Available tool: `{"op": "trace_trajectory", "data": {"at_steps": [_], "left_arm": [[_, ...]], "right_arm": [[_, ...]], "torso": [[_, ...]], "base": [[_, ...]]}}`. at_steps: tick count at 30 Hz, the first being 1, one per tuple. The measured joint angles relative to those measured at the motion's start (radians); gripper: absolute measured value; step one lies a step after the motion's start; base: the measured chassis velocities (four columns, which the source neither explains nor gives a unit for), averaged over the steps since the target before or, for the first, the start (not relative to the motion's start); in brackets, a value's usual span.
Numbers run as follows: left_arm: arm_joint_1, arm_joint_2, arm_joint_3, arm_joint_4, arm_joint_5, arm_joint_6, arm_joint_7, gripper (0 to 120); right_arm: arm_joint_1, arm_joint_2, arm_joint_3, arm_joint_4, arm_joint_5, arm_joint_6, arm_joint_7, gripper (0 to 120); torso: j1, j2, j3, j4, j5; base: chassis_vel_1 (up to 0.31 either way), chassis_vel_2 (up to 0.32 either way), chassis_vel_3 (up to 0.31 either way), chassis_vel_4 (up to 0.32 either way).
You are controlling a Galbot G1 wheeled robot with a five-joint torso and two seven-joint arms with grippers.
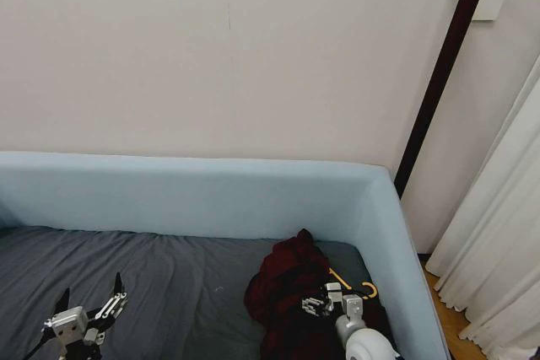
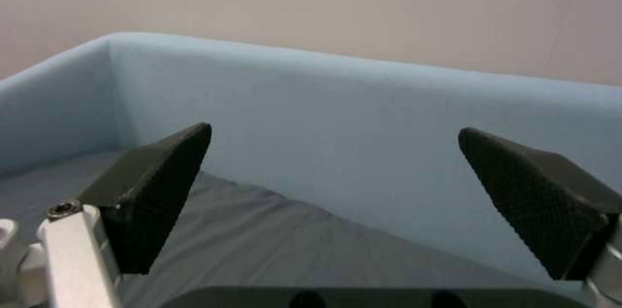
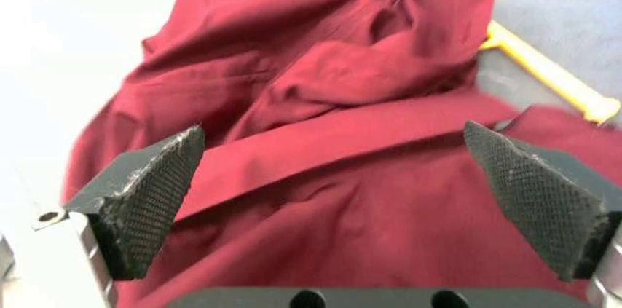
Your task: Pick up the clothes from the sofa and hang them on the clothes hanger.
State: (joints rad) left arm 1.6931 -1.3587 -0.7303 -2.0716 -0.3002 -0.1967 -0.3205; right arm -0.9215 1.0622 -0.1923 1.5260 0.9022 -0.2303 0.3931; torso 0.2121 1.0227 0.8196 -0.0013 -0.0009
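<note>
Released right pincer [image 3: 333,133] is hovering over limp red shirt [image 3: 321,177] in sofa's [image 1: 211,196] right corner; its bunched fold [image 3: 379,60] looks grabbable; left pincer [image 1: 90,294] is idling, released.

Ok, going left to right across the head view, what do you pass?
Left hand → red clothes with the right hand over them → yellow hanger → sofa's blue side → white curtain.

The left gripper [image 1: 91,294] sits low in the head view's lower left, jaws spread wide. The right gripper [image 1: 323,299], lower centre-right, is equally wide.
</note>
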Motion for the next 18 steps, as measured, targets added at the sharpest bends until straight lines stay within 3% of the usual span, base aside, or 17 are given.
{"op": "trace_trajectory", "data": {"at_steps": [7,12,16,18], "left_arm": [[0.004,-0.006,0.001,-0.004,0.009,0.000,0.000,100],[0.007,-0.008,0.002,-0.005,0.011,-0.001,-0.002,100],[0.008,-0.013,0.002,-0.005,0.013,-0.002,-0.003,100],[0.008,-0.013,0.002,-0.005,0.013,-0.002,-0.003,100]], "right_arm": [[-0.014,0.024,-0.015,0.004,0.013,-0.068,0.073,99],[-0.014,0.036,-0.019,-0.011,0.012,-0.088,0.092,84],[-0.011,0.039,-0.021,-0.011,0.023,-0.093,0.096,64],[-0.011,0.040,-0.021,-0.011,0.024,-0.093,0.096,62]], "torso": [[0.000,0.000,0.000,0.0000,0.0001],[0.000,0.000,0.000,0.0000,0.0001],[0.000,0.000,0.000,0.0000,0.0000],[0.000,0.000,0.000,0.0000,0.0000]], "base": [[0.000,0.000,0.000,0.000],[0.000,0.000,0.000,0.000],[0.000,0.000,0.000,0.000],[0.000,0.000,0.000,0.000]]}}
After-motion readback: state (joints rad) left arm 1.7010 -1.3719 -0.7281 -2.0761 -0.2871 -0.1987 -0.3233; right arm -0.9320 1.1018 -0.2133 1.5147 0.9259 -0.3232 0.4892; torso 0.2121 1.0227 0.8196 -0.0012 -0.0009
